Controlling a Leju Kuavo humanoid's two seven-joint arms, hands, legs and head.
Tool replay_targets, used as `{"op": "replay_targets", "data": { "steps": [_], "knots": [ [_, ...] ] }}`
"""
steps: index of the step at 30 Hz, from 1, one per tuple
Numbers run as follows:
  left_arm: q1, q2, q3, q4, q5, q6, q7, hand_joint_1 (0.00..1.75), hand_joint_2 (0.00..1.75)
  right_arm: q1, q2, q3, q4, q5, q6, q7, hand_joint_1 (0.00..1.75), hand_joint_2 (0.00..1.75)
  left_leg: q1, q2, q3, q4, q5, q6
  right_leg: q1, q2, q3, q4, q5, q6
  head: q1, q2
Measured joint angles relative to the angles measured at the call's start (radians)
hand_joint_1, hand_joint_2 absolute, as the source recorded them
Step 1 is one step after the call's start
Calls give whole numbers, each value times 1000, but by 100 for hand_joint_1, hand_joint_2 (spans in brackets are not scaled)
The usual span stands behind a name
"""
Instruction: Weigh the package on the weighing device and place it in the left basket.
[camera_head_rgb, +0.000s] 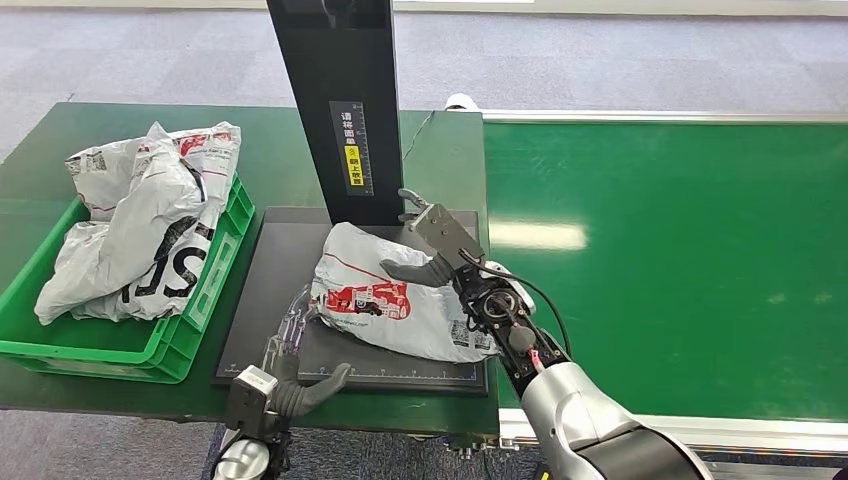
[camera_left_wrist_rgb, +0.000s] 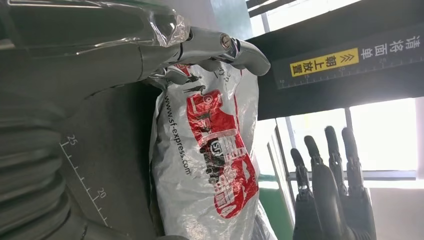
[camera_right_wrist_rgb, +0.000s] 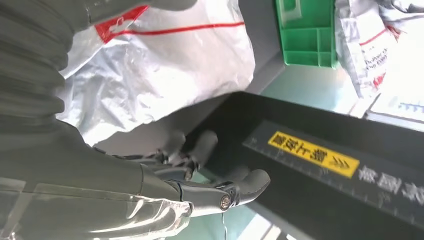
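White-grey plastic package (camera_head_rgb: 395, 295), printed in red, was laid flat on the black weighing device (camera_head_rgb: 270, 300), beside its upright column (camera_head_rgb: 340, 100). The right hand (camera_head_rgb: 435, 240) was moving just above its far edge, fingers spread, nothing gripped. The left hand (camera_head_rgb: 295, 375) was spread at its near corner. The green basket (camera_head_rgb: 215, 290), filled with parcels (camera_head_rgb: 140, 220), was set just left.

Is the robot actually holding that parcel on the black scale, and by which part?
Not gripped: the package lies on the scale between both open hands, left hand at its near-left end, right hand at its far-right edge.
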Motion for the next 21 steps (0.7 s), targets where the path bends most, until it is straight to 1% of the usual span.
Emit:
{"op": "replay_targets", "data": {
  "steps": [3, 5, 8, 10, 12, 15, 18, 21],
  "knots": [
    [11, 2, 10, -19, 18, 18, -3, 0, 175, 27, -14, -16, -27, -40, -7, -71, 0, 175, 0, 0, 0, 0, 0, 0, 0, 0, 0, 0, 0, 0, 0, 0],
    [24, 4, 30, -44, 43, 53, -5, 0, 175, 68, -28, -27, -65, -72, -11, -133, 0, 175, 0, 0, 0, 0, 0, 0, 0, 0, 0, 0, 0, 0, 0, 0],
    [41, 7, 72, -96, 72, 134, -6, 0, 175, 182, -46, -35, -185, -127, -1, -205, 0, 175, 0, -1, 0, 0, -1, 0, 0, 0, 0, 0, -1, 0, -1, 0],
    [38, 12, 84, -122, 60, 185, -2, 0, 175, 279, -54, -36, -293, -166, 16, -213, 0, 175, 0, -2, -1, 0, -1, 0, 0, -1, -1, 0, -1, 0, -1, 0],
    [20, 18, 77, -129, 21, 240, 7, 0, 175, 363, -61, -36, -395, -205, 31, -205, 0, 175, 0, -5, -2, 0, -1, 0, 0, -3, -1, 0, -1, 0, -1, 0],
    [-50, 23, 40, -102, -52, 329, 34, 0, 175, 427, -71, -42, -481, -265, 63, -185, 0, 175, 0, -5, -2, 0, 0, 0, 0, -3, -1, -1, -1, 0, -2, 0],
    [-151, 23, -23, -40, -126, 404, 75, 0, 175, 444, -78, -59, -506, -298, 92, -179, 0, 175, -1, -5, -1, 0, 2, 1, -1, -3, 0, -1, 1, 1, -1, 0],
    [-256, 19, -93, 46, -204, 455, 133, 0, 175, 450, -80, -77, -514, -301, 108, -180, 0, 175, -1, -5, -1, 1, 3, 1, -1, -3, 0, -1, 3, 1, -1, 0]
  ]
}}
